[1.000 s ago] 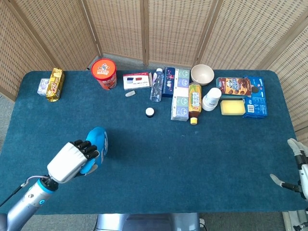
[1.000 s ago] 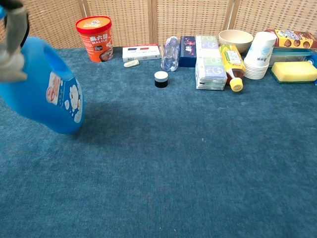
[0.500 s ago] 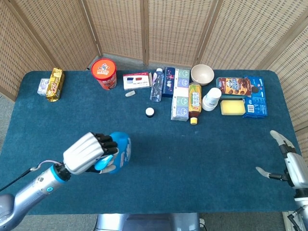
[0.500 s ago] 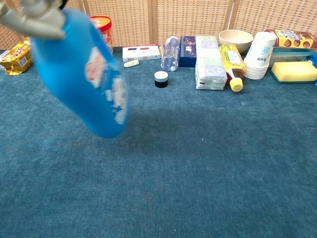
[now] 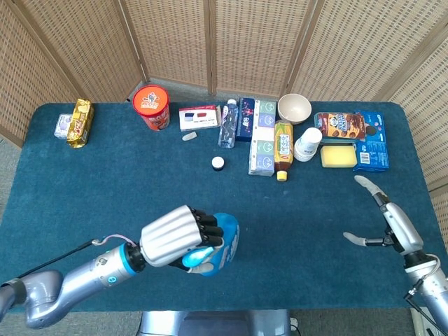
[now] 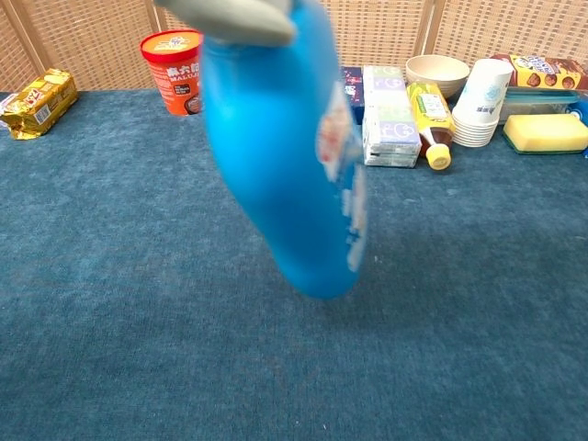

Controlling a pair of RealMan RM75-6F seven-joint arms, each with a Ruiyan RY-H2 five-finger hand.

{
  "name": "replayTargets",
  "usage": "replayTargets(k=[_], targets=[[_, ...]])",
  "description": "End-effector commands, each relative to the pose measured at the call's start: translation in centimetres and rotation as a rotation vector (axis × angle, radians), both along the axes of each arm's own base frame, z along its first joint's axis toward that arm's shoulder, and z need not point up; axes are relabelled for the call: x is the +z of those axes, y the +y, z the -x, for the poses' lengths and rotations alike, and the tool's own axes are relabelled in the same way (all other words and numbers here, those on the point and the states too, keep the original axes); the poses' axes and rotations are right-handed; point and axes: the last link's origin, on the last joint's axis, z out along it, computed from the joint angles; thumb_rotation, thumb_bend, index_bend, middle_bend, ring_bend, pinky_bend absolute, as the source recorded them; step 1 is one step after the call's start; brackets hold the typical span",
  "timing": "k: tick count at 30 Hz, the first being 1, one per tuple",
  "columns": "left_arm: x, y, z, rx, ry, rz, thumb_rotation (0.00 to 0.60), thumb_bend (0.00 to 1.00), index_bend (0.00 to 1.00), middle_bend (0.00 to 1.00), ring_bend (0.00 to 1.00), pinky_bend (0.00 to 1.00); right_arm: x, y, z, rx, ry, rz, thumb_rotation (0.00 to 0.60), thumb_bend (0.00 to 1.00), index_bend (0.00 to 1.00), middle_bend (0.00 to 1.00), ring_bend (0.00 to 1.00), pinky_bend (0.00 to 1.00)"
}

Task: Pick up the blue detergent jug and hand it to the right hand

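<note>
My left hand [image 5: 176,238] grips the blue detergent jug [image 5: 222,240] and carries it above the near middle of the table. In the chest view the jug [image 6: 285,156] hangs large and tilted in mid-air, with a bit of the left hand [image 6: 234,16] at its top edge. Near the table's right front edge my right hand [image 5: 388,222] is open, fingers spread, well apart from the jug. The chest view does not show the right hand.
Along the back stand a red noodle cup [image 5: 152,106], a flat box [image 5: 199,117], a clear bottle [image 5: 227,124], cartons [image 5: 262,145], a tea bottle [image 5: 283,149], a bowl [image 5: 294,108], paper cups [image 5: 307,143], a yellow sponge [image 5: 338,155] and cookie packs [image 5: 352,126]. Snack packs [image 5: 78,122] lie far left. A small black jar [image 5: 218,163] stands mid-table.
My left hand has carried the jug rightward from the table's left side toward the middle. The right hand has come further in over the right edge.
</note>
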Motion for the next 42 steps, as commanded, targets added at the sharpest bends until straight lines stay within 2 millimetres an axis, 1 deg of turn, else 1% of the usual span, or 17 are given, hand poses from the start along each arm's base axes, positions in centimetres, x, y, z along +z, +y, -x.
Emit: replayTargets(k=[1, 4, 8, 11, 15, 20, 31, 35, 42], targets=[[-0.8, -0.4, -1.4, -0.027, -0.003, 0.011, 0.600, 0.37, 0.64, 0.60, 0.51, 0.67, -0.5, -0.6, -0.5, 0.011, -0.029, -0.022, 0.600, 0.00, 0.00, 0.00, 0.00, 0.04], [-1.3, -0.6, -2.1, -0.033, -0.009, 0.016, 0.600, 0.37, 0.64, 0.60, 0.51, 0.67, -0.9, -0.8, -0.9, 0.024, -0.042, -0.039, 0.600, 0.00, 0.00, 0.00, 0.00, 0.04], [-1.7, -0.4, -2.5, -0.032, -0.014, 0.015, 0.600, 0.37, 0.64, 0.60, 0.51, 0.67, -1.3, -0.9, -1.5, 0.045, -0.064, -0.059, 0.600, 0.00, 0.00, 0.00, 0.00, 0.04], [-2.0, -0.2, -2.7, -0.027, -0.018, 0.017, 0.600, 0.37, 0.64, 0.60, 0.51, 0.67, -1.7, -0.9, -2.0, 0.067, -0.071, -0.080, 0.600, 0.00, 0.00, 0.00, 0.00, 0.04], [-2.3, 0.3, -3.1, -0.025, -0.026, 0.018, 0.600, 0.37, 0.64, 0.60, 0.51, 0.67, -2.3, -1.1, -2.7, 0.091, -0.100, -0.113, 0.600, 0.00, 0.00, 0.00, 0.00, 0.08], [-2.7, 0.8, -3.7, -0.018, -0.047, 0.034, 0.600, 0.36, 0.64, 0.60, 0.51, 0.67, -3.0, -1.6, -3.6, 0.124, -0.131, -0.146, 0.600, 0.00, 0.00, 0.00, 0.00, 0.08], [-3.7, 1.9, -4.9, -0.003, -0.067, 0.060, 0.600, 0.36, 0.64, 0.60, 0.51, 0.67, -4.6, -3.6, -6.6, 0.182, -0.202, -0.203, 0.600, 0.00, 0.00, 0.00, 0.00, 0.10], [-4.0, 2.1, -5.4, -0.003, -0.074, 0.069, 0.600, 0.36, 0.64, 0.60, 0.51, 0.67, -5.4, -3.8, -8.0, 0.210, -0.236, -0.237, 0.600, 0.00, 0.00, 0.00, 0.00, 0.10], [-4.4, 2.1, -6.1, -0.001, -0.095, 0.093, 0.600, 0.36, 0.64, 0.60, 0.51, 0.67, -6.0, -4.3, -9.6, 0.235, -0.246, -0.259, 0.600, 0.00, 0.00, 0.00, 0.00, 0.10]])
